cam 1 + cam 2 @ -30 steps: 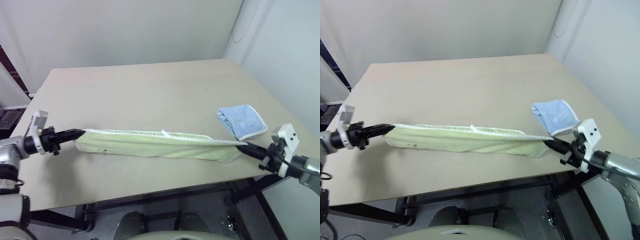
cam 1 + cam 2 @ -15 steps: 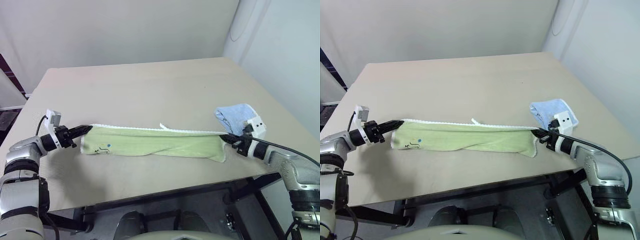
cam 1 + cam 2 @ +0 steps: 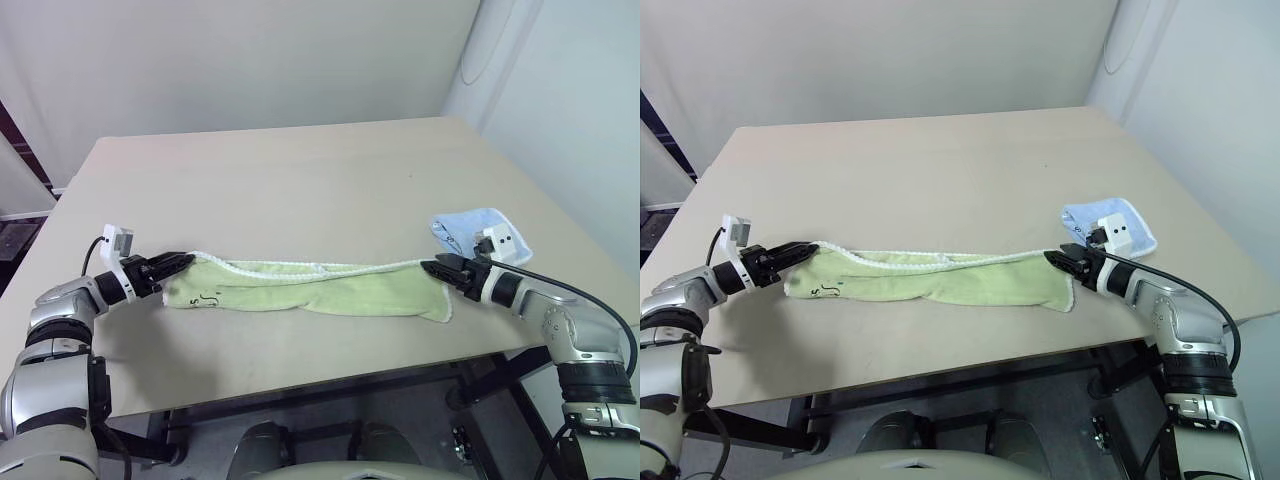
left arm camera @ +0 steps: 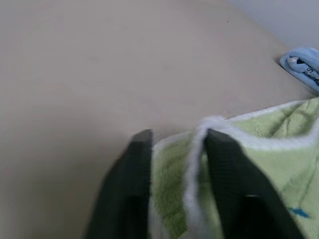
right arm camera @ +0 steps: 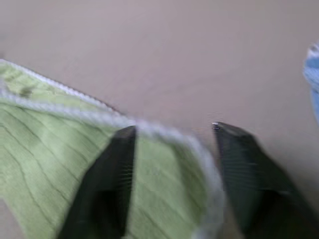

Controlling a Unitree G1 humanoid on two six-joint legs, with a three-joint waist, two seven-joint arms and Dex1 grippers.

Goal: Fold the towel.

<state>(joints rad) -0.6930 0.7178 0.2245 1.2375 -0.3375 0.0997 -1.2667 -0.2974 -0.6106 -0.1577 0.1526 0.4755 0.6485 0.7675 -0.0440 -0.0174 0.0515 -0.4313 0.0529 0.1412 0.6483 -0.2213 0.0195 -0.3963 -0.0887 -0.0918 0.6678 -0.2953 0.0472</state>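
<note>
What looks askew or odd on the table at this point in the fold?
The towel lies as a rumpled, uneven strip rather than a neat fold, its white edging wavy along the top. Both the left gripper and the right gripper stand open at its ends. The blue cloth looks undisturbed.

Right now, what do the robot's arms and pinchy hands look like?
Both arms are shiny silver-grey with black joint rings. Each ends in a black gripper, the left gripper and the right gripper, made of two slim black fingers that taper toward their tips. A small white box sits on top of each wrist, and a thin black cable loops along each forearm.
</note>
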